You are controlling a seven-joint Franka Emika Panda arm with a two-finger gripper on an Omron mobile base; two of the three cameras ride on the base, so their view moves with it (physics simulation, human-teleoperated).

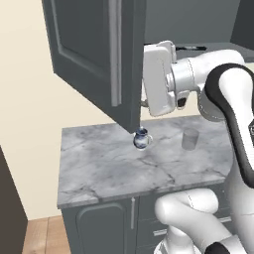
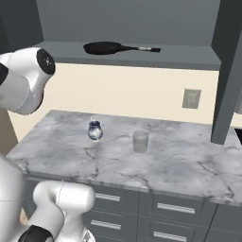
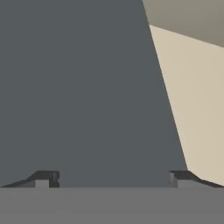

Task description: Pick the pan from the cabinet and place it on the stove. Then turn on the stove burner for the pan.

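I see the pan (image 2: 109, 47) lying flat on the inner shelf of the cabinet (image 2: 142, 59); it is round, shallow and nearly black, matte, with a long thin dark handle that runs toward the right of the right base view and has a pale marking near its tip; nothing touches it. The cabinet is dark grey and smooth; its open door (image 1: 94, 59) hangs forward in the left base view, panelled, with a long slim grey bar handle running down it.

The gripper (image 3: 113, 178) faces a flat dark grey surface in the hand view, with a cream wall beside it; its two small dark fingers (image 3: 46, 178) stand wide apart at the bottom, and nothing lies between them; I cannot tell whether they touch the grey face. In the left base view the white hand sits just behind the edge of the open door, at about the height of the door's lower end.

Below, the tabletop (image 2: 189, 165) is grey marble with darker veins, its front edge square; on it stand a small rounded jug (image 2: 95, 130), white with a dark blue pattern, and a plain translucent tumbler (image 2: 140, 141), near each other but apart; I can't make out whether either holds anything. Under the tabletop sit grey drawers (image 2: 176, 208) with pale bar handles.
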